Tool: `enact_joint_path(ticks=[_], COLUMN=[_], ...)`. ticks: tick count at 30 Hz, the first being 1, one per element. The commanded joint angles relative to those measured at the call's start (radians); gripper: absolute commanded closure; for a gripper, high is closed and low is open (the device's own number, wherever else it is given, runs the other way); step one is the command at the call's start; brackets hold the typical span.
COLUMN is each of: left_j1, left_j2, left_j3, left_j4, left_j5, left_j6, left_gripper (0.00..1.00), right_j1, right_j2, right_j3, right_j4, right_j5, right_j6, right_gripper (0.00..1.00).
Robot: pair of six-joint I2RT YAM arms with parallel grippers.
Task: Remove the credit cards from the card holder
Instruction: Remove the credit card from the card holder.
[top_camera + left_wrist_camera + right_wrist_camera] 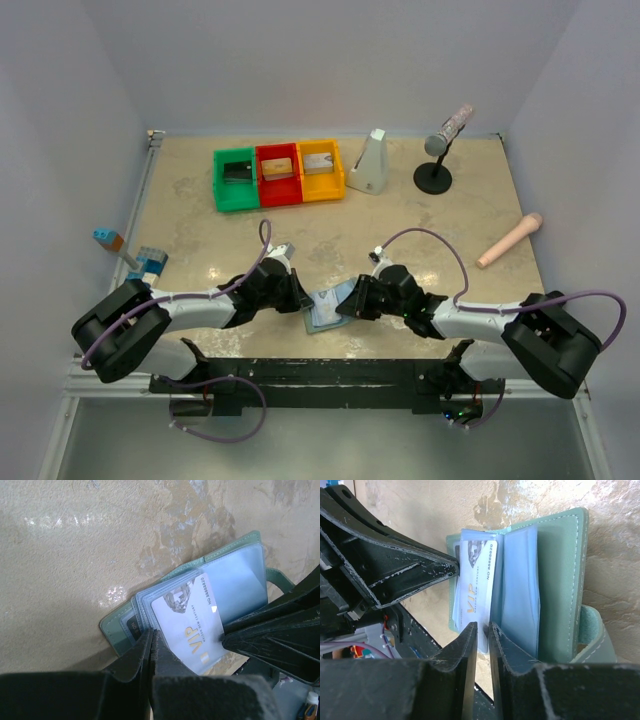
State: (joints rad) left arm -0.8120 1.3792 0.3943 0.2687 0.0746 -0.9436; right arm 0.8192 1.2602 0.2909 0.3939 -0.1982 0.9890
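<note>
Beige marbled table (480,200) carries the card holder (327,312), lying open near the front edge between both arms. Its silver card (187,627) sticks partly out of a pale blue pocket (240,587). The dark card (133,628) is mostly hidden. Both the left gripper (151,640) and right gripper (483,632) are narrowed to slits at the pocket edges; whether either pinches anything is unclear. Open tabletop runs to the far coloured bins (278,175).

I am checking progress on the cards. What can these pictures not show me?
Black card: left wrist view, only a sliver; pocket pages cover it.
Card holder: top view, mostly under left hand and right hand; cards too small.
Grip: left wrist view, left hand's fingers hide whether they pinch the VIP card.
</note>
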Motion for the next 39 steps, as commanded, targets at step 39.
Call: enact_joint_path(ticks=[39], left_j1=[0.0], left_j2=[0.072], left_j3=[-0.069], left_j4=[-0.062], left_j5=[0.001], left_j6=[0.019], left_gripper=[1.0], right_j1=[-0.017], right_j2=[0.004], right_j3=[0.014], right_j4=[0.071], right_j5=[-0.009], right_j6=[0.02], right_gripper=[0.64])
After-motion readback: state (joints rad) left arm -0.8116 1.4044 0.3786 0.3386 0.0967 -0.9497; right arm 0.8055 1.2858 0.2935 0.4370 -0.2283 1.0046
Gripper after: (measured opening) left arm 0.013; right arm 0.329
